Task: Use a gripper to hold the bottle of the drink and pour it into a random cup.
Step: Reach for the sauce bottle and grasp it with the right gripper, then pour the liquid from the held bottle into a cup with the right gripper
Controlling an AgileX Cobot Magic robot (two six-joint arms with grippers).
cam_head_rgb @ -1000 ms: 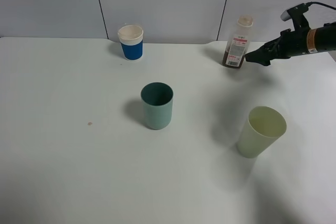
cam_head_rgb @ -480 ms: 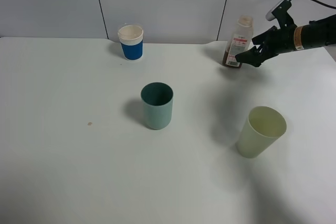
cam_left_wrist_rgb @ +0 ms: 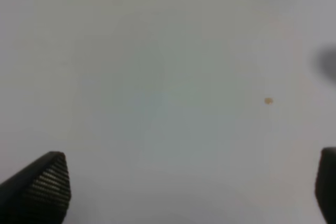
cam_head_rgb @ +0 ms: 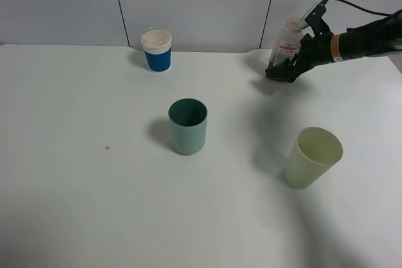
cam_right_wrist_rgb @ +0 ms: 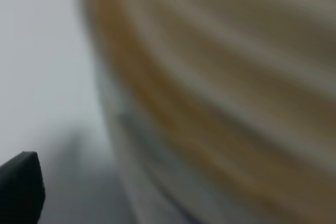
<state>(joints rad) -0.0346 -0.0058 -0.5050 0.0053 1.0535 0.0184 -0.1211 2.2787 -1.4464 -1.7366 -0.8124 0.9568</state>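
Three cups and one bottle on the white surface (cam_head_rgb: 75,205). The bottle of the drink (cam_head_rgb: 284,49) stands by the far edge, toward the far right corner, cap on, brown drink low in the body. It leans a little, or seems to.

The right claw (cam_head_rgb: 281,73) reaches in from the right edge and sits low at the bottle's base, probably so the neck stays free to tip. In the wrist view the bottle (cam_right_wrist_rgb: 220,93) fills the frame, blurred. One fingertip (cam_right_wrist_rgb: 21,187) shows with bare surface between it and the bottle wall. Judged spread around the bottle, not yet pinching; the other finger is hidden.

The left claw (cam_left_wrist_rgb: 184,192) is spread wide and holds nothing, above bare surface with a small brown speck (cam_left_wrist_rgb: 268,100). It is well apart from the work.

The teal cup (cam_head_rgb: 188,127) stands upright near the middle, mouth open and unblocked: a fair pour target. The pale yellow-green tumbler (cam_head_rgb: 312,157) stands toward the right edge. The blue-sleeved paper cup (cam_head_rgb: 157,50) stands at the far edge.

Step in hand: closing on the bottle. Lift and pour not begun.
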